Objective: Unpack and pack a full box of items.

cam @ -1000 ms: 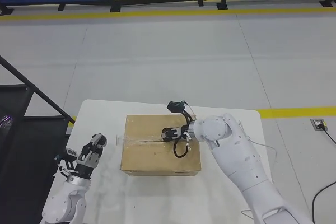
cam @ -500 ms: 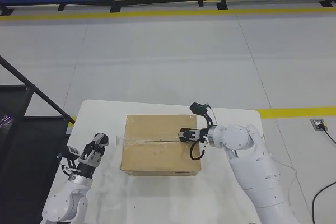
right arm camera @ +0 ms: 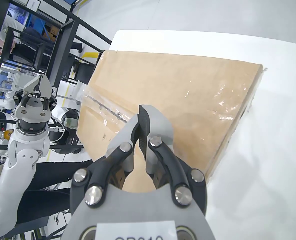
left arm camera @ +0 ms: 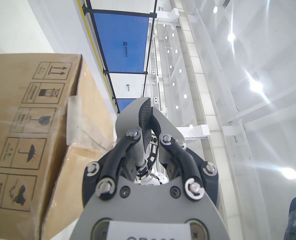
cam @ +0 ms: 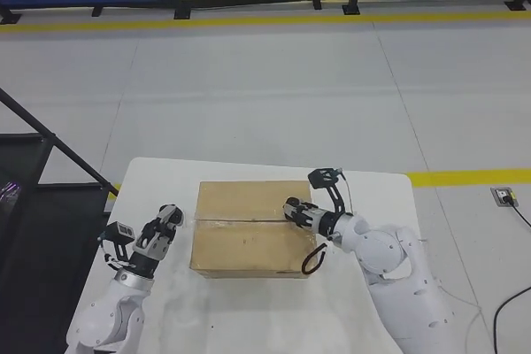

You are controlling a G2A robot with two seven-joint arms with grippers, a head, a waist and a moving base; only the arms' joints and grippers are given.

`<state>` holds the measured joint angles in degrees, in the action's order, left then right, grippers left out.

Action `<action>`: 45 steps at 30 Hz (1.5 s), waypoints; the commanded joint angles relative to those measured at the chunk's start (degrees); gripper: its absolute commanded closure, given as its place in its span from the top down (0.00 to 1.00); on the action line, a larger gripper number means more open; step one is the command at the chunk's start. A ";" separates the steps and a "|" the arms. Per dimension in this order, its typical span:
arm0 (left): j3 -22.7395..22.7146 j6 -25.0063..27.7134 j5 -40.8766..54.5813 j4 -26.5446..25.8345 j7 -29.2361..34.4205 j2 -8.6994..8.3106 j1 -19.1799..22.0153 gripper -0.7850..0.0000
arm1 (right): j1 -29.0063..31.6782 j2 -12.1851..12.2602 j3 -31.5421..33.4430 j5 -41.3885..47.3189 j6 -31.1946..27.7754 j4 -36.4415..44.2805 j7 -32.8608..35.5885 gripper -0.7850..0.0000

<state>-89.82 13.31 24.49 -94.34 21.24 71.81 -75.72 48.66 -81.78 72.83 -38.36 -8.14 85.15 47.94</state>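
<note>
The cardboard box sits in the middle of the white table, upright and closed. Its two top flaps meet along a seam that runs from one end to the other. A strip of clear tape lies shiny and wrinkled over that seam and folds down the end wall that faces the left arm, just beside a column of printed handling symbols. The right gripper is over the top of the box, near the end on the robot's right and close above the taped seam. Its ribbed pads are pressed together with nothing between them. From where I stand I cannot tell whether the tips touch the cardboard or hang just clear of it. The left gripper is off the other end of the box, near the taped end wall but apart from it, above the table and tilted upward towards the ceiling lights. Its fingers are together too, pad against pad, and they hold nothing.
</note>
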 commanded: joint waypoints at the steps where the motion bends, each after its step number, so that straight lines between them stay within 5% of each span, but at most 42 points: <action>1: 0.82 -1.63 -1.17 0.87 -0.02 0.00 0.62 0.00 | -0.21 0.04 -0.37 0.40 -0.70 -0.97 -0.51 0.00; 18: 2.31 -3.82 -2.24 12.41 1.61 -0.02 5.48 0.00 | -1.03 1.02 -0.72 2.86 -5.03 -3.52 -1.75 0.00; 45: 4.20 -3.62 -1.20 20.24 2.55 0.21 7.93 0.00 | 0.60 2.41 -2.66 3.50 -4.41 -0.32 -1.34 0.00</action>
<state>-85.43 9.54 23.18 -74.33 23.85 72.04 -67.79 49.10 -79.44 70.19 -34.85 -12.14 84.59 46.83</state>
